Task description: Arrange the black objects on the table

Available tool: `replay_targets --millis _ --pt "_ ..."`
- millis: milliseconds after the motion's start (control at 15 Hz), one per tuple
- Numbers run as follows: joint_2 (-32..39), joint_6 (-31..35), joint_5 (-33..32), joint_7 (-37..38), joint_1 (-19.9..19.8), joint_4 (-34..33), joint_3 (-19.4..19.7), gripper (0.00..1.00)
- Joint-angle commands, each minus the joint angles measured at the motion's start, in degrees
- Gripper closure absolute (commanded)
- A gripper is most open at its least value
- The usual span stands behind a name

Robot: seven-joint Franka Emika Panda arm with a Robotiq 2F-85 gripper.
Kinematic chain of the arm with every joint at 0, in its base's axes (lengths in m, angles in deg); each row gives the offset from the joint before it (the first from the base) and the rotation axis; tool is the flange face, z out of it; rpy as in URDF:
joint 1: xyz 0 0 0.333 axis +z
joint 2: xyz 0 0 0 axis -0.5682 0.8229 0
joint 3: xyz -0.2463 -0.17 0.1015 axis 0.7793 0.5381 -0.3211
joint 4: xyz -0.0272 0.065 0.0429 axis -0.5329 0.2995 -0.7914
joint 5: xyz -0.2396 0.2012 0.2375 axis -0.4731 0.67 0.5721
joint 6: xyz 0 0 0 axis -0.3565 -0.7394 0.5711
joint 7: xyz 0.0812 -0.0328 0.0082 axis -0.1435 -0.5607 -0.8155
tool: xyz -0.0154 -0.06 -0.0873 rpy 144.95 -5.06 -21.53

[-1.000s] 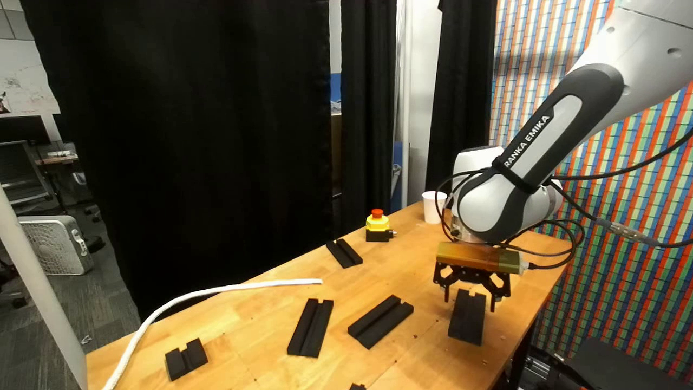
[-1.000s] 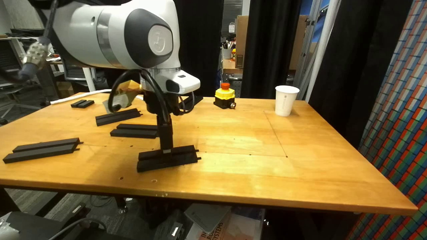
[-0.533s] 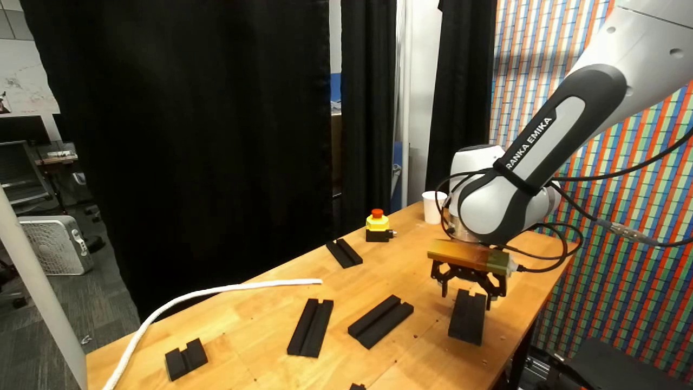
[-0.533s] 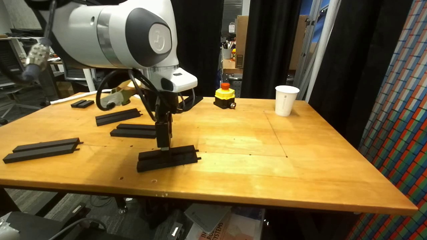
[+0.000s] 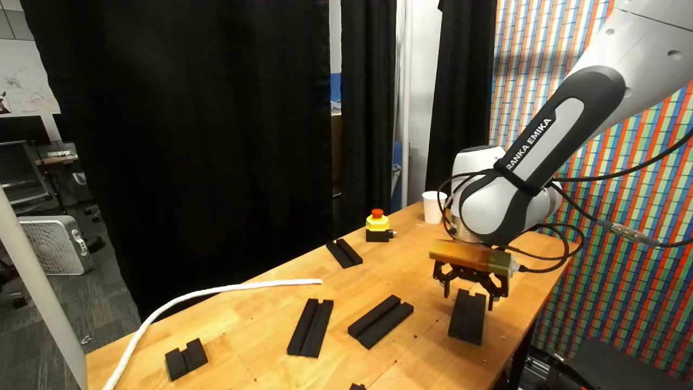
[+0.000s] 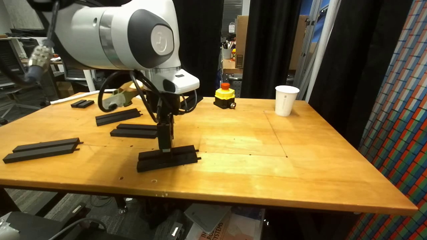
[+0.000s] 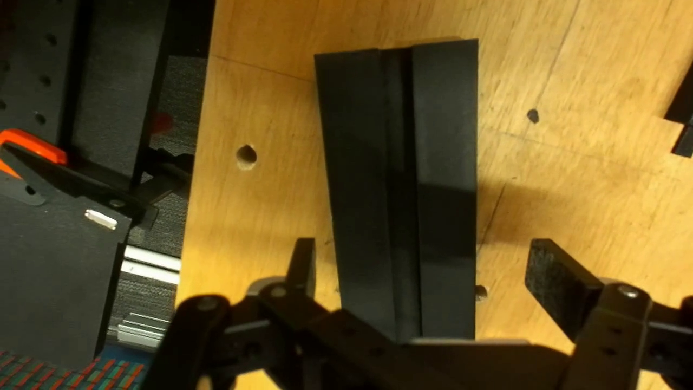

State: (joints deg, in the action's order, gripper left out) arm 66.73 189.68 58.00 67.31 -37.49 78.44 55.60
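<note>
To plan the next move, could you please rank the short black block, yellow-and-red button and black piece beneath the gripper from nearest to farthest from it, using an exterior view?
1. Black piece: beneath the gripper.
2. Yellow-and-red button: near the picture's middle.
3. Short black block: lower left.

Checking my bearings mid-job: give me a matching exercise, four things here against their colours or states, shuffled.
Column one
1. gripper
2. black bar nearest the gripper
3. cup
4. push-button unit

Column two
A. white, standing upright
B. open, holding nothing
C. red top, yellow body, black base
D. grooved lengthwise, flat on the table

Pairs: 1-B, 2-D, 3-A, 4-C
</note>
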Motion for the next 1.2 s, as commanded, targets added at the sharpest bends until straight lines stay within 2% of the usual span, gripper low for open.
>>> replay_targets --millis 0,867,933,1000,1133 --pt "0.92 0.55 1.22 -2.95 0.03 -0.04 0.54 0.0" --pt "4.94 2.69 7.21 -6.64 1.87 -0.05 0.18 0.0" --pt "5.23 2.96 7.3 -6.82 1.97 -0.05 0.19 0.25" --pt "5.52 3.35 7.36 -6.96 2.1 -0.06 0.18 0.26" --pt "5.63 4.24 7.73 -7.16 2.41 -0.2 0.06 0.42"
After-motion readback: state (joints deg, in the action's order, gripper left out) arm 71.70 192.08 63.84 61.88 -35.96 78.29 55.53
